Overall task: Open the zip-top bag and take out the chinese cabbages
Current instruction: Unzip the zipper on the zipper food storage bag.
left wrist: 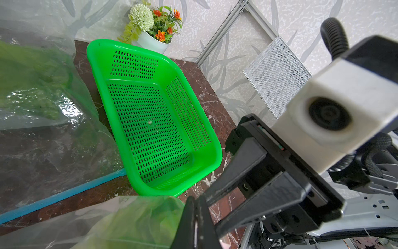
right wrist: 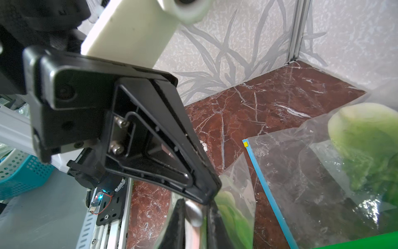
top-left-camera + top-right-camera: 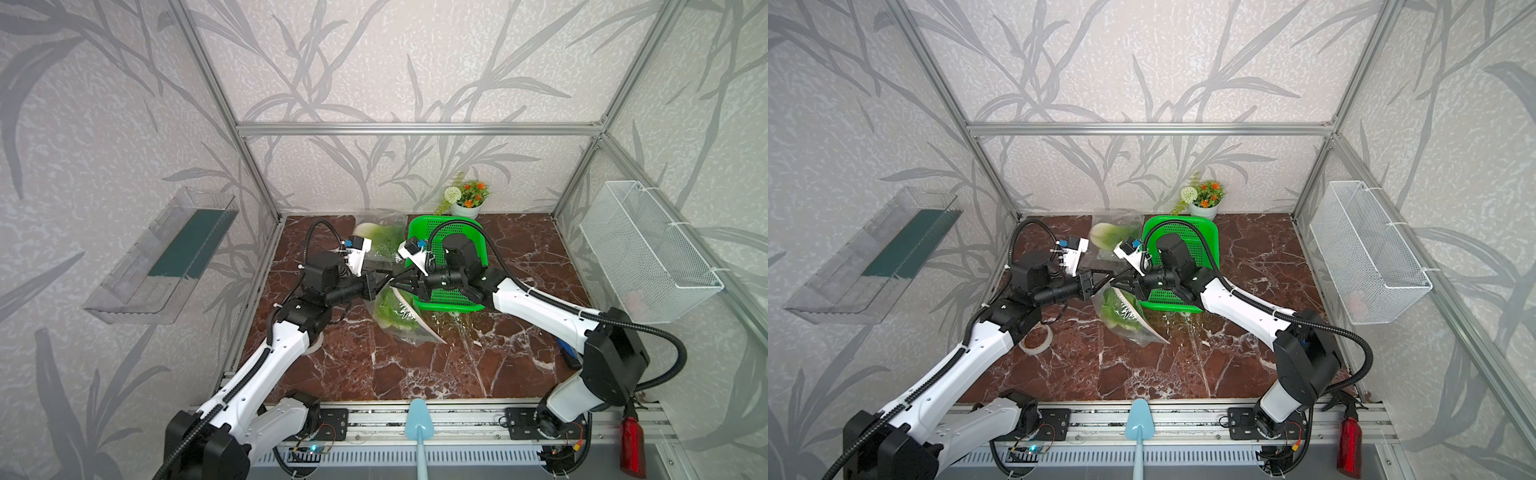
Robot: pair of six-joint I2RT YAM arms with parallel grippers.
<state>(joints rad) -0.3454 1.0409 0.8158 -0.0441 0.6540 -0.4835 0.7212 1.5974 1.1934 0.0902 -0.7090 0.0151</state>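
Left gripper (image 3: pixel 385 273) clamped shut on bag (image 3: pixel 409 332) top; bag bottom rests on table (image 3: pixel 415 374). Right gripper (image 3: pixel 395 286) jaws nearly together at same spot, hold unclear. Cabbage (image 3: pixel 392 309) inside bag. Other cabbage (image 3: pixel 368 232) in plastic beside basket (image 3: pixel 457 308).

Worktop (image 3: pixel 415 374): red-brown marble pattern, white veins.
Green basket (image 3: pixel 451 293): perforated plastic, toward 1 o'clock.
Flower pot (image 3: pixel 466 199): white, with orange and white blooms, at the basket's 12 o'clock, against the back wall.
Wire basket (image 3: pixel 648 253): white mesh, on the 3 o'clock wall.
Clear tray (image 3: pixel 166 257): on the 9 o'clock wall, dark green inside.
Tape roll (image 3: pixel 1037 338): flat, 8 o'clock, partly hidden.
Blue scoop (image 3: pixel 419 424): 6 o'clock, on the front rail.
Red bottle (image 3: pixel 632 444): upright, 5 o'clock.
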